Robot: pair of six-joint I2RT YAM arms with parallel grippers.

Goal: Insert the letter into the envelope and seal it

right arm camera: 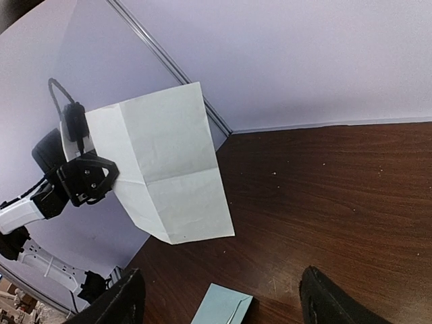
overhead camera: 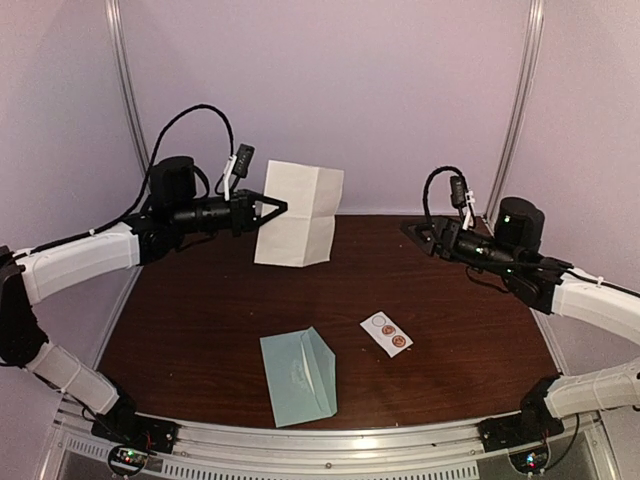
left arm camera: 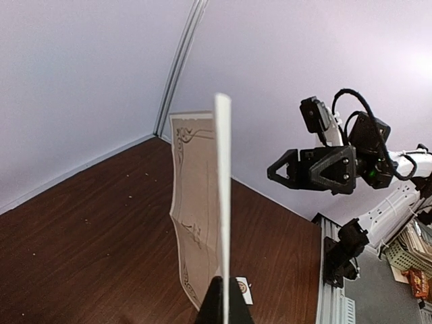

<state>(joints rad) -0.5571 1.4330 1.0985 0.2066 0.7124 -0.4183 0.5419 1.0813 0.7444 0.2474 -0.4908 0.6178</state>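
1. Left claw [overhead camera: 278,207] first: the jaws are pinched tight on the left edge of the letter [overhead camera: 300,215]. From that wrist's view I'm looking straight along the sheet's edge where it rises out of the grip.
2. The letter is up in the air over the far side of the table [overhead camera: 180,330], standing roughly upright and clear of the wood. It is creased into panels, with one crease running down and one across. The plain white side faces me. The left wrist view catches dark ornamental border print on the other side.
3. Over to the right claw [overhead camera: 412,229]: the jaws are spread wide with nothing between them. It hangs above the far right of the table, nose pointing left at the letter, with a clear gap to the sheet's right edge.
4. Down on the wood, the envelope [overhead camera: 298,375], pale teal-green, lies flat close to the near edge, about centre and a touch left. It sits slightly skewed, with a faint whitish mark in its middle. Both claws are well apart from it. From here I cannot tell whether its flap is folded open or shut.
5. Just right of the envelope, not touching it, a small white sticker strip [overhead camera: 386,334] lies at an angle. I count one pale round and two reddish-brown ones on it.
6. Both arms reach in from the near corners of the table, left and right.
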